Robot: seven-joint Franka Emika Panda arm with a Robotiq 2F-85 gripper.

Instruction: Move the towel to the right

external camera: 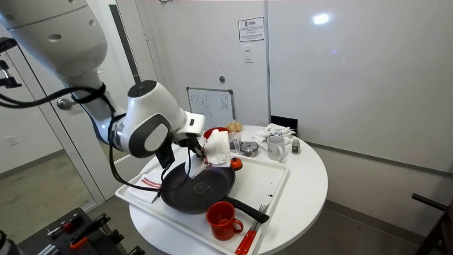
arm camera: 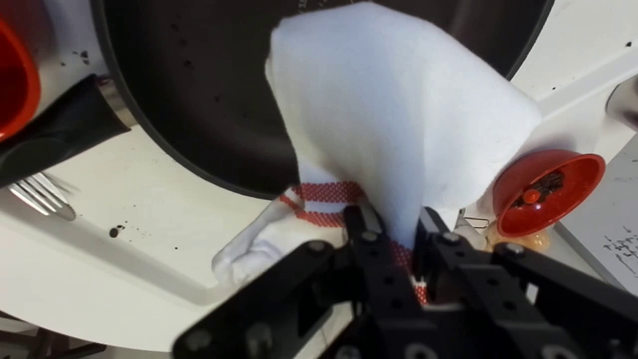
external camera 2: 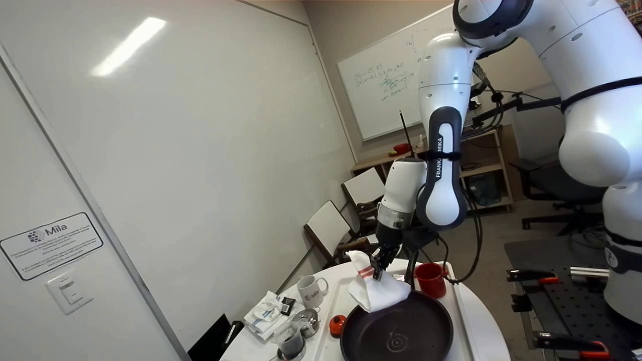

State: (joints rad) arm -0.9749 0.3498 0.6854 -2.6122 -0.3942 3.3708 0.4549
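Note:
The towel (external camera: 220, 148) is white cloth with red stripes. It is bunched and hangs from my gripper (external camera: 201, 154) above the far edge of the black frying pan (external camera: 193, 193). In an exterior view the towel (external camera 2: 381, 295) drapes below the gripper (external camera 2: 377, 268), partly in front of the pan (external camera 2: 398, 336). In the wrist view the fingers (arm camera: 391, 222) are shut on a fold of the towel (arm camera: 359, 99), which spreads over the pan (arm camera: 199, 114). Whether its lower edge touches the pan is unclear. A second striped white cloth (external camera: 150, 182) lies on the tray beside the pan.
The white tray (external camera: 283, 177) holds the pan, a red mug (external camera: 222, 221), a fork and red-handled cutlery (external camera: 249, 237), and a red-orange round item (external camera: 236, 163). Behind it stand a white mug (external camera: 275, 147), a metal pot (external camera: 250, 148), a red bowl (arm camera: 551, 194) and crumpled white cloths (external camera: 274, 132).

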